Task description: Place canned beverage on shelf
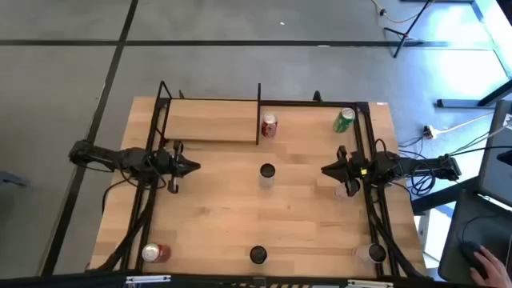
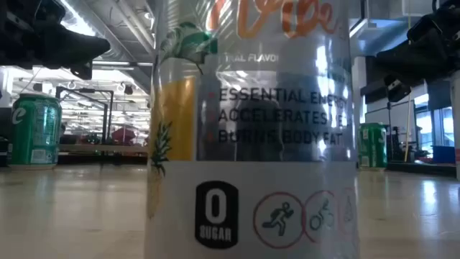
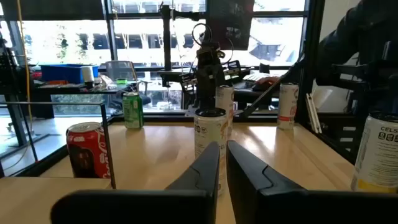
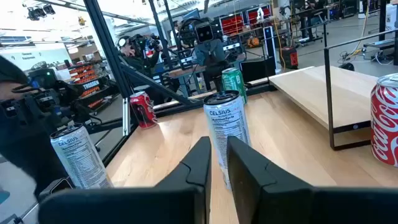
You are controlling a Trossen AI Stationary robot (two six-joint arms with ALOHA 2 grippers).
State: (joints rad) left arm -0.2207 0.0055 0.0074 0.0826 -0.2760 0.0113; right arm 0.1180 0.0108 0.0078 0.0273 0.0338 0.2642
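Noted the shelf (image 1: 210, 120) at the far left of the table, its light board bare: no can on it. Found a red cola can (image 1: 270, 125) upright on the tabletop (image 1: 216, 208) just beside the shelf's right end post, not on the board. Logged a green can (image 1: 344, 120) at the far right corner, a tall white can (image 1: 267, 173) standing mid-table, a second red can (image 1: 154, 254) at the near left corner, and two more tall cans along the near edge, one at centre (image 1: 258, 255) and one at the right (image 1: 376, 254).

Saw the left gripper (image 1: 192, 167) hovering over the left half of the table, pointed toward the middle can, fingers fully closed, holding nothing. Saw the right gripper (image 1: 326, 170) mirroring it from the right side, also aimed at the middle can, fingers likewise close together and empty. From each wrist view, confirmed the tall can directly ahead of the fingertips but apart from them.

Judged the task barely begun: nothing grasped, nothing lifted, shelf without a can. Left to do: widen one gripper's fingers, close in on a can (the centre one looked the likeliest, being lined up with both), grip, lift, carry to the board, set down upright, release. Could not tell from the pictures which arm was meant to act.
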